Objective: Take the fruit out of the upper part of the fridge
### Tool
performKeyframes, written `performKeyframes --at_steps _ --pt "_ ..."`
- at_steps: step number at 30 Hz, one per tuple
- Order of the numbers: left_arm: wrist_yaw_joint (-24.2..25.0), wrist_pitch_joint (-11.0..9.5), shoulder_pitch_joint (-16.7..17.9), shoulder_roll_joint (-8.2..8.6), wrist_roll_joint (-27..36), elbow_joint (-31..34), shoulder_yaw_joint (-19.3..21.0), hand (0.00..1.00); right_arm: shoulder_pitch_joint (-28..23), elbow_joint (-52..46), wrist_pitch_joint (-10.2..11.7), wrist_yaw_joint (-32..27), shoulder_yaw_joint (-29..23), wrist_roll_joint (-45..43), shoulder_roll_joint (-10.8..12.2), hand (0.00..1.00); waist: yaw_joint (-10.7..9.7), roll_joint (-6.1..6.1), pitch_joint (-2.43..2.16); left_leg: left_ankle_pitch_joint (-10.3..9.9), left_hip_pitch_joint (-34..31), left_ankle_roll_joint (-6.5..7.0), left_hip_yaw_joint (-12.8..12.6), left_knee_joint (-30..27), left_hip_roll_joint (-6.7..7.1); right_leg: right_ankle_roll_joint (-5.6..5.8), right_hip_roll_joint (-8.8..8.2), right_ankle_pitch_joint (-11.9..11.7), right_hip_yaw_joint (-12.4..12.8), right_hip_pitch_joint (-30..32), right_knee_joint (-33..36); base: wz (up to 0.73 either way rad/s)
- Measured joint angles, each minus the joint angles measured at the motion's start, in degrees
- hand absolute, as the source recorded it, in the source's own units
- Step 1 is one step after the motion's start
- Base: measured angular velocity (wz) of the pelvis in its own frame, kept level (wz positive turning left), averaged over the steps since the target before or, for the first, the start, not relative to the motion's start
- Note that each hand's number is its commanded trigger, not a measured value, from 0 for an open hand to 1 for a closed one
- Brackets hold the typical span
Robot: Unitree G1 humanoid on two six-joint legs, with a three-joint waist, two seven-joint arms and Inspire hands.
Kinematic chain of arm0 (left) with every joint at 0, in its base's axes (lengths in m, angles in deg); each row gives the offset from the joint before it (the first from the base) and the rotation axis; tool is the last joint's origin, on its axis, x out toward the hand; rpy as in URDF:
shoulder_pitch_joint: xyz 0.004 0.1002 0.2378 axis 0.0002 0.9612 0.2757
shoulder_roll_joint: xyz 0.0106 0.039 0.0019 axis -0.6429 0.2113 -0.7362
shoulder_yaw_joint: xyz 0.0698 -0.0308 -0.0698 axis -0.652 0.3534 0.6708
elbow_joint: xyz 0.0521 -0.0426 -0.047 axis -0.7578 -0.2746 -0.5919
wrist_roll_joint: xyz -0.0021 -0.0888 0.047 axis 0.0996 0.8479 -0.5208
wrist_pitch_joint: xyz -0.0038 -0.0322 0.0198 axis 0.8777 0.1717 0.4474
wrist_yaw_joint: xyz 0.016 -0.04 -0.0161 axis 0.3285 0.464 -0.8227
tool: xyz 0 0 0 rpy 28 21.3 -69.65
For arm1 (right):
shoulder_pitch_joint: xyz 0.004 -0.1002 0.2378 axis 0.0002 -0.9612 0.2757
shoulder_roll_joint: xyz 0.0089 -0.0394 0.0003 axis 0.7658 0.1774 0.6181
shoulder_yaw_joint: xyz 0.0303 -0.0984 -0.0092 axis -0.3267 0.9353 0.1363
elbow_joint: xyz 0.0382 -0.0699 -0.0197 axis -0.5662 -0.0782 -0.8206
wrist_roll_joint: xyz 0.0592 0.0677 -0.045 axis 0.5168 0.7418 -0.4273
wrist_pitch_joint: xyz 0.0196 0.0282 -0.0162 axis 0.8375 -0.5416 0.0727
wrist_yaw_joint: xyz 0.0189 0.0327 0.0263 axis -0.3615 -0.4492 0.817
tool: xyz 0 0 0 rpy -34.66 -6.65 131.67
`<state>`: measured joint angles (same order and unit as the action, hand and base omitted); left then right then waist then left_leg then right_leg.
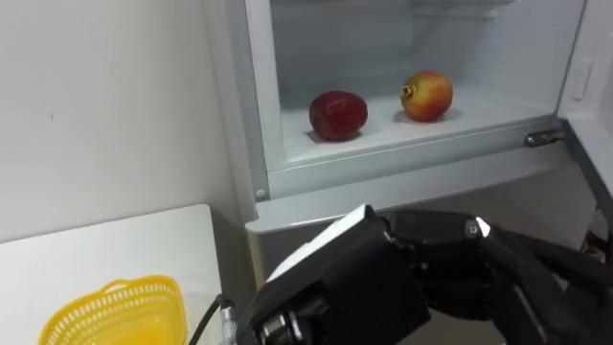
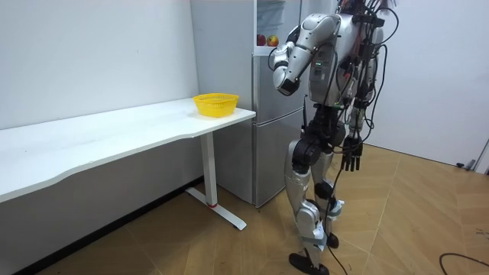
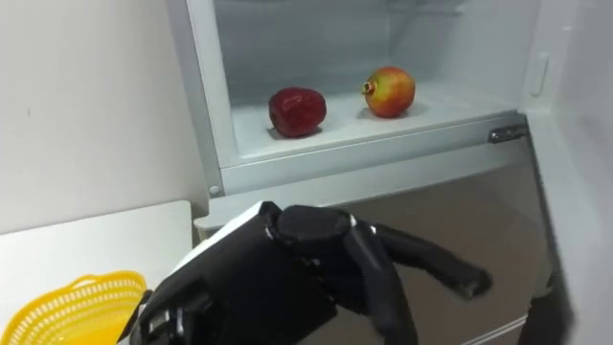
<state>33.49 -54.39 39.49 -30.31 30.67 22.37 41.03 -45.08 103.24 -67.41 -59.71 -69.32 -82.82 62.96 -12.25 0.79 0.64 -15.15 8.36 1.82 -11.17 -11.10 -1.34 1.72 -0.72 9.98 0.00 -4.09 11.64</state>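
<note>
Standing at the open fridge (image 2: 271, 137), just past the end of the white table (image 2: 114, 130). Holding the left hand (image 3: 316, 259) up in front of the fridge face, just below the sill of the upper compartment (image 1: 402, 153), with fingers (image 3: 431, 264) bent downward, pointing right, gripping nothing. Carrying the right hand (image 2: 351, 159) low at the side, slack and empty.

Seeing two candidates on the compartment floor: dark red fruit (image 1: 337, 115) toward the left wall, and red-yellow fruit (image 1: 426, 96) to its right and a bit deeper, not touching it. Placing both above and forward of the left hand, well apart from it. Rating the left hand as the nearer one by far. Rating dark red fruit as the easier first pick, being closer to the front edge.

Treating both as roundish, so no long axis to align with. Needs a lift over the sill before reaching in, else risk of clipping the ledge. Noting yellow basket (image 1: 115, 311) on the table at lower left, probably the drop spot.
</note>
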Motion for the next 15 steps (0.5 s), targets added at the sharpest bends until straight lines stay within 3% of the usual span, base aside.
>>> performKeyframes --at_steps 5,15 --pt "0.2 0.0 0.0 0.02 0.0 0.0 0.0 0.0 0.1 0.2 0.0 -0.1 0.1 1.1 0.0 0.0 0.0 -0.33 -0.03 0.0 0.0 0.0 -0.5 -0.1 -0.03 0.0 0.02 0.0 0.4 0.0 -0.1 -0.04" --pt "0.5 0.0 -0.9 0.17 0.0 -0.2 -0.1 0.0 -0.2 0.1 0.1 0.0 0.5 2.0 -0.1 0.0 -0.1 0.31 -0.28 -0.1 0.4 -0.15 -1.3 0.3 -0.14 -0.3 0.61 -0.2 1.2 0.2 0.0 -0.03"
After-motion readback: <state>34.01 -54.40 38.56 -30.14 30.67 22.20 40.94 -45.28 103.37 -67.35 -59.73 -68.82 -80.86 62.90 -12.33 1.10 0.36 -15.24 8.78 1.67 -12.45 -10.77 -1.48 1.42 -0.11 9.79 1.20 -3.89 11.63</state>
